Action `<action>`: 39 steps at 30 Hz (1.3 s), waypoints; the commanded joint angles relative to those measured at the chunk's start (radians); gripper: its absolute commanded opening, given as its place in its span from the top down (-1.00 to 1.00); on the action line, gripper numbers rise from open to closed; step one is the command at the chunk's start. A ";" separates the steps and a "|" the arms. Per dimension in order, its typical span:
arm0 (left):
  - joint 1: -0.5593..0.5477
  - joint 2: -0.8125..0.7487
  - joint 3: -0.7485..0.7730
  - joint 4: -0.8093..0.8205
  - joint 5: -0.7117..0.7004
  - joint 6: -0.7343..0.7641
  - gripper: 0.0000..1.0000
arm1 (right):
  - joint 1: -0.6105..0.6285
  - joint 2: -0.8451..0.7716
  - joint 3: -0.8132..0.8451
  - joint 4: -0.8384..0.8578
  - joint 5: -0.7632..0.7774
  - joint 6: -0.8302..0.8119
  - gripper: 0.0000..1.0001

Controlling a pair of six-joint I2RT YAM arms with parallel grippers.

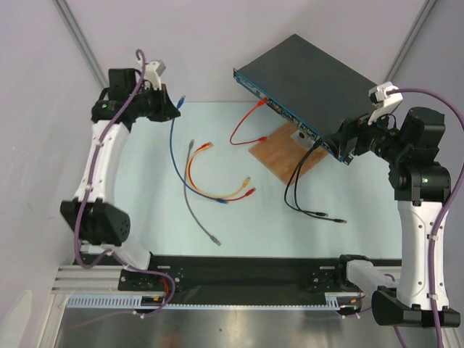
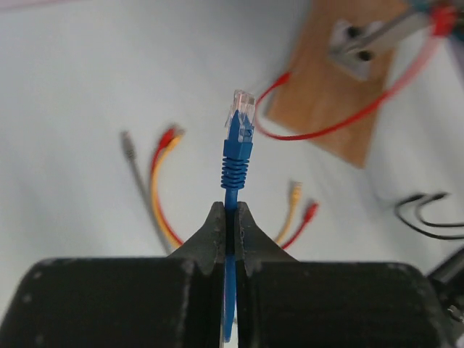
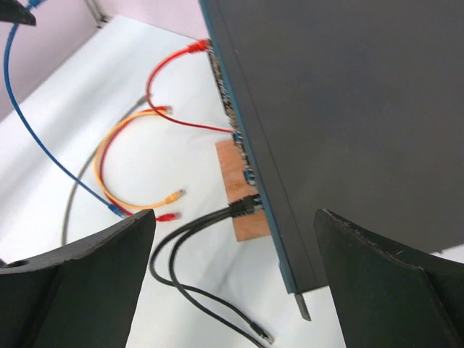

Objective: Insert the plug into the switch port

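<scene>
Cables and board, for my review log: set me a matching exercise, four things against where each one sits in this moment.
Things:
1. blue cable
2. grey cable
3. black cables
4. wooden board

Places:
A. partly under the front edge of the switch
B. plug end clamped in the left gripper
C. lying loose on the table
D. running up to the switch's blue front face

Pairs: 1-B, 2-C, 3-D, 4-A

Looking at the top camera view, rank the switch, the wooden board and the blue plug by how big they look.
Largest: switch.
Next: wooden board, one corner overlapped by the switch.
Smallest: blue plug.
</scene>
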 commanded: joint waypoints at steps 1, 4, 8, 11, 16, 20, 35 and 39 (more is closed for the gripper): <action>0.001 -0.157 -0.017 0.037 0.307 -0.120 0.99 | 0.013 -0.023 0.018 0.093 -0.105 0.049 -0.95; -0.012 -0.308 -0.175 0.263 0.405 -0.341 1.00 | 0.060 -0.034 -0.012 0.174 -0.139 0.116 -0.87; -0.047 -0.486 -0.368 0.603 0.461 -0.568 0.99 | 0.230 -0.031 -0.060 0.289 -0.083 0.175 -0.79; -0.091 -0.563 -0.464 0.776 0.458 -0.696 0.99 | 0.411 0.000 -0.071 0.352 0.023 0.173 -0.76; -0.186 -0.631 -0.592 1.011 0.430 -0.861 0.99 | 0.629 0.058 -0.081 0.489 0.088 0.167 -0.61; -0.254 -0.632 -0.631 1.077 0.412 -0.915 0.99 | 0.789 0.135 -0.077 0.576 0.138 0.165 -0.55; -0.325 -0.609 -0.717 1.318 0.402 -1.122 0.98 | 0.964 0.248 -0.100 0.763 0.197 0.213 -0.18; -0.331 -0.616 -0.735 1.301 0.401 -1.127 0.97 | 0.964 0.258 -0.091 0.794 0.198 0.222 0.11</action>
